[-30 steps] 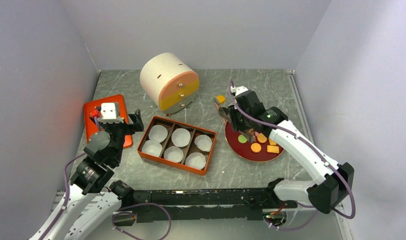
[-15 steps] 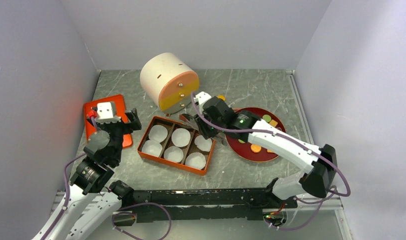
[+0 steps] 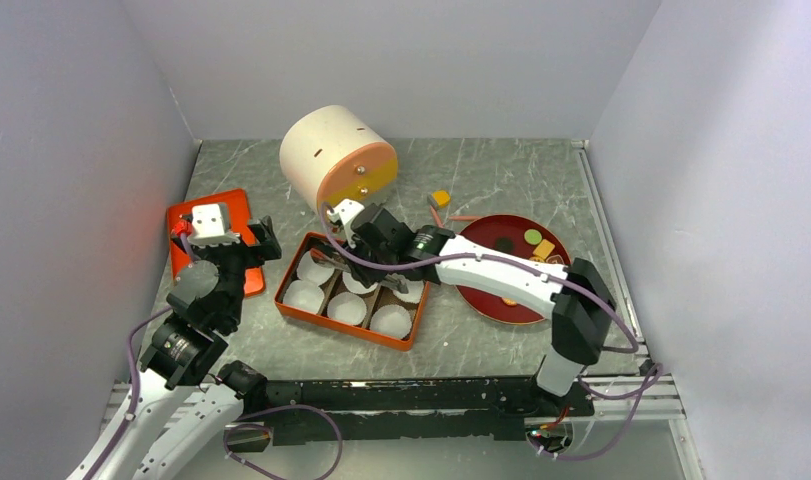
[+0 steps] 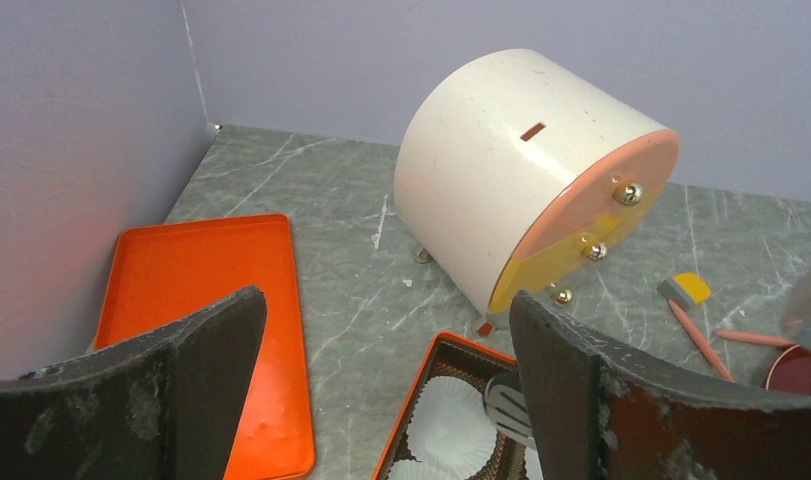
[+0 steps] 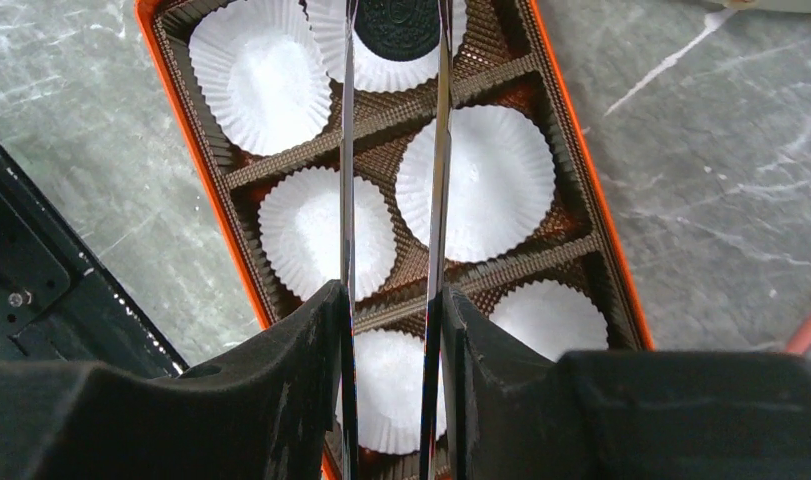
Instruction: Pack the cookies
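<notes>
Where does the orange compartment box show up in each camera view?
Top external: the orange box sits in the middle of the picture.
Left wrist: bottom centre, with only the box's far corner showing.
Right wrist: the box fills most of the picture, seen from above.
Shared landmark: the white paper cups inside it.

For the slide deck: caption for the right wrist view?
Tongs in the right arm's jaws pinch a black cookie at a corner paper cup of the orange tray.
</notes>
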Action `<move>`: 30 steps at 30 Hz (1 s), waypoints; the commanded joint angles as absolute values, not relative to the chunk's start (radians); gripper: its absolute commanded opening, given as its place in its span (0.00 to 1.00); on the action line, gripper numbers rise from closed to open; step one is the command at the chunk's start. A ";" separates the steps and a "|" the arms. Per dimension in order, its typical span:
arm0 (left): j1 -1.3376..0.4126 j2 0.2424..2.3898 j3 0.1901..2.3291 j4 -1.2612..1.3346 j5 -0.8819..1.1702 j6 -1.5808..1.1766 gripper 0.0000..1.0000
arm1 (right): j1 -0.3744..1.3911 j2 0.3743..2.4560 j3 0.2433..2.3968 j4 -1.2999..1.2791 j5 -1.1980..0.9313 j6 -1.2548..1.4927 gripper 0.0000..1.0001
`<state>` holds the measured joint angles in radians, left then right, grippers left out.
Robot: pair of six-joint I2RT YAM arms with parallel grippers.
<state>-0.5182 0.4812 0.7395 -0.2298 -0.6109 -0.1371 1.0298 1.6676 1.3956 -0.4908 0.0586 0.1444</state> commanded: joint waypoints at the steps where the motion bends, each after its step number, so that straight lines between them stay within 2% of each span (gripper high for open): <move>1: -0.511 0.477 0.739 -0.209 -0.610 -0.151 0.96 | 1.037 1.719 1.475 -0.412 0.026 0.123 0.25; 22: -0.508 0.468 0.739 -0.209 -0.593 -0.152 0.97 | 1.047 1.910 1.564 -0.428 0.023 0.117 0.30; 30: -0.506 0.468 0.739 -0.210 -0.591 -0.152 0.96 | 1.046 1.894 1.559 -0.425 0.029 0.120 0.45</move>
<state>-0.5117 0.4744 0.7395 -0.2298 -0.5991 -0.1432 1.0424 1.9205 1.5101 -0.4614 0.0174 0.1226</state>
